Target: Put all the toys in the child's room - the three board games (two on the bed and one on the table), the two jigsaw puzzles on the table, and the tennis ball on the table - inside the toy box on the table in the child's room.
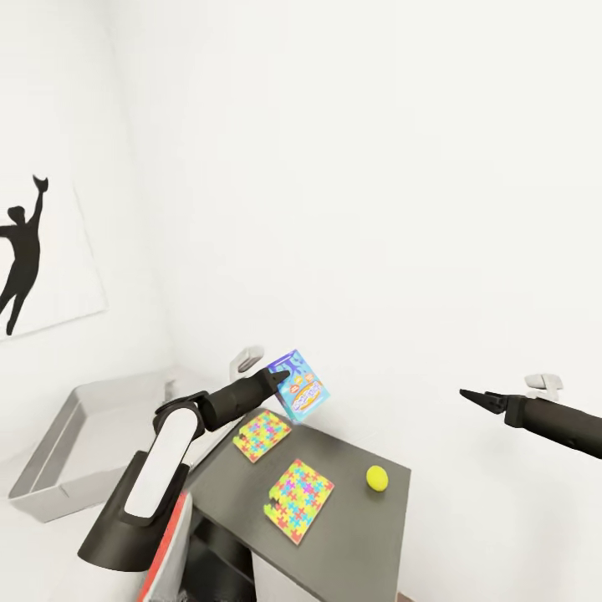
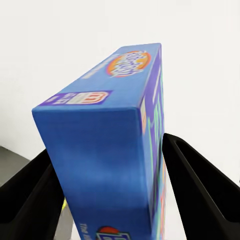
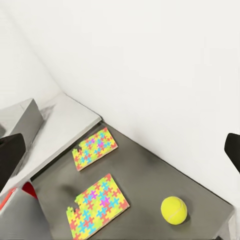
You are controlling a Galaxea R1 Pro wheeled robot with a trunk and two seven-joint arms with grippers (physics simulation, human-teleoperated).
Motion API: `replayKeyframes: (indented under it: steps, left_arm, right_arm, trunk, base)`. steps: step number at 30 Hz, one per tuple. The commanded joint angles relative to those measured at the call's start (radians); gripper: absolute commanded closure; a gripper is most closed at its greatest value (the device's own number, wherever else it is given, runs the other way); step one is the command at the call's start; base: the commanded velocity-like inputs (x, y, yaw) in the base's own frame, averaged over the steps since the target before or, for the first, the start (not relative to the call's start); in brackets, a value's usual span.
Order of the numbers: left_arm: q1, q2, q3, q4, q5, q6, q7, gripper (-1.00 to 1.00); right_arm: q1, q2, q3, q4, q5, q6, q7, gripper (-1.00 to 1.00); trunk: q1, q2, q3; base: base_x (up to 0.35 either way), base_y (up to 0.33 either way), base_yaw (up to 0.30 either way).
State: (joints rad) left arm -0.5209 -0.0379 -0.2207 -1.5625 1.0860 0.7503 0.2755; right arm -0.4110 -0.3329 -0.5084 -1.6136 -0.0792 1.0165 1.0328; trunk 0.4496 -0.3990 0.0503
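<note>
Head view: I take the dark grey table (image 1: 359, 535) as my landmark and work outward from its near edge.
Near jigsaw puzzle (image 1: 298, 499): I see it flat on the table toward the near edge, multicoloured, with a corner piece out of line.
Tennis ball (image 1: 377, 478): on the table, just beside that puzzle on the side of my right arm, apart from it.
Far jigsaw puzzle (image 1: 262, 435): flat on the table further back, near the corner under my left arm.
Left gripper (image 1: 283, 373): above the table's far corner, clamped on the blue board game (image 1: 301, 386). From the left wrist view I see a dark finger (image 2: 200, 190) pressed to each broad face of the box (image 2: 107, 165).
Board game: held clear of the table, tilted, directly over the far puzzle's edge.
Right gripper (image 1: 477, 395): in the air past the table's right side, well apart from the ball; the fingers stand wide apart, so I read it as open and empty.
Toy box (image 1: 75, 439): grey, open-topped, on the white surface beyond the table's left side.
Wall picture (image 1: 38, 251): a black silhouette figure, on the wall above the toy box.
</note>
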Motion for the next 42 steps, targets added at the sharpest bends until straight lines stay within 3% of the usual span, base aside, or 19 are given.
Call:
replayKeyframes:
  steps: [1, 18, 42]
  left_arm:
    - [-0.001, 0.0, 0.0, -0.001, 0.012, 0.001, 0.01, 1.0]
    - [-0.001, 0.0, 0.0, -0.001, 0.012, 0.001, 0.01, 1.0]
    - [-0.001, 0.0, 0.0, -0.001, 0.012, 0.001, 0.01, 1.0]
  right_arm:
    - [0.0, 0.0, -0.001, 0.0, -0.007, 0.008, -0.002, -1.0]
    - [0.0, 0.0, -0.001, 0.0, -0.007, 0.007, -0.004, -1.0]
    - [0.0, 0.0, -0.001, 0.0, -0.007, 0.005, -0.003, -1.0]
  trunk:
    - [0.0, -0.001, -0.001]
    - [0.0, -0.001, -0.015]
    - [0.0, -0.001, -0.017]
  base:
    - [0.0, 0.0, 0.281]
    - [0.0, 0.0, 0.245]
    - [0.0, 0.0, 0.045]
